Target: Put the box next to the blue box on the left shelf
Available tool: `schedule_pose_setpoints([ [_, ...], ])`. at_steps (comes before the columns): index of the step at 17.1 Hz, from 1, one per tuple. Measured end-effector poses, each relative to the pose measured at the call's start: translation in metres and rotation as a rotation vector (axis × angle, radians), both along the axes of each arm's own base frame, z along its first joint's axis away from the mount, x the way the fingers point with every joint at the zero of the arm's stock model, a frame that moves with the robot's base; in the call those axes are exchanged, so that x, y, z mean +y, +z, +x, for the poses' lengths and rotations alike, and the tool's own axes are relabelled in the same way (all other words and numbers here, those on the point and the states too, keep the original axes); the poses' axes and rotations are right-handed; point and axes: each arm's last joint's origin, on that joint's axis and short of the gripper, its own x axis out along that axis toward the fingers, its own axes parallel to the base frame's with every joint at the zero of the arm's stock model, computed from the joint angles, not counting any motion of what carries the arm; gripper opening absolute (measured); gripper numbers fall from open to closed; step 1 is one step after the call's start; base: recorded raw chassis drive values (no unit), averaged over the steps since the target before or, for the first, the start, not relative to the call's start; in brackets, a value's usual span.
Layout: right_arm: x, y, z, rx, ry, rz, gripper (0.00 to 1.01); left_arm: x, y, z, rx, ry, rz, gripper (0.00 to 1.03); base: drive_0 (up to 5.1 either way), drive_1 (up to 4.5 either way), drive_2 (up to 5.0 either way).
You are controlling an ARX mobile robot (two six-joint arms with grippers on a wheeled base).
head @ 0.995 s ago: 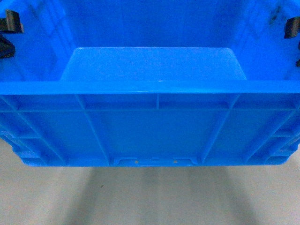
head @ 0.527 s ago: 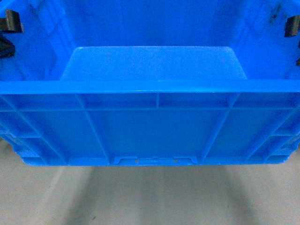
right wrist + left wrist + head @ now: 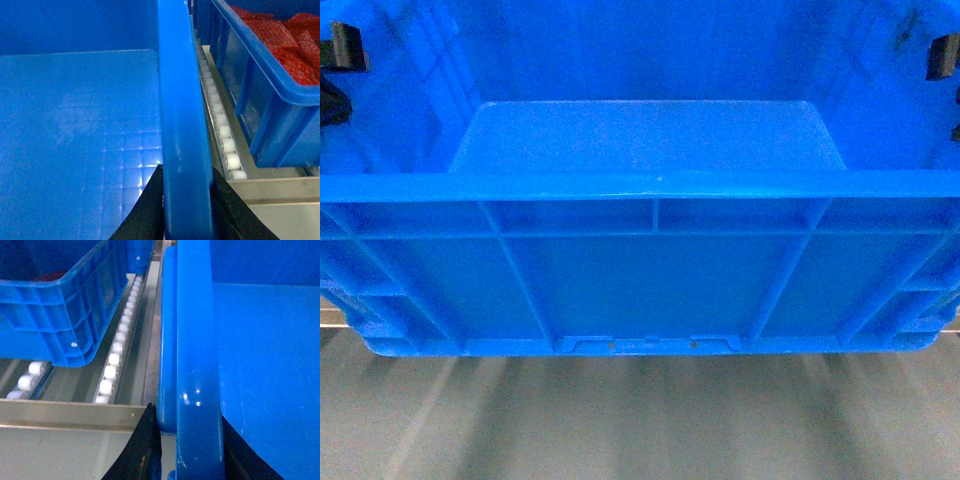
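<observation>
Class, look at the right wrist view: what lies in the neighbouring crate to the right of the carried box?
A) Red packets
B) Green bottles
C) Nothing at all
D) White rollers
A: beside the box, the neighbouring crate holds a heap of red packets.

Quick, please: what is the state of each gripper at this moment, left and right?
Left gripper: closed on the left rim of the blue crate.
Right gripper: closed on the crate's right rim.
</observation>
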Motion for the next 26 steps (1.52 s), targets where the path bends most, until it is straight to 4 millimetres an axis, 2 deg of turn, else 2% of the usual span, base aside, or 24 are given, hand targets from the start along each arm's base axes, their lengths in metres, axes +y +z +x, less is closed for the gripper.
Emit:
schedule_pose_setpoints([
  [12,0.0000,0.0004,0.0001,-0.003,0.000,0.000,0.17,0.0000,0.0002,0.0001,-0.002,0.000,-0.001,0.18,0.1,4.28,-4.1],
  [26,0.0000,0.0000,0.0002,0.000,0.000,0.000,0.17,0.0000,0.0001,0.0001,-0.001,-0.001,-0.001,0.18,0.0,0.00,0.0],
])
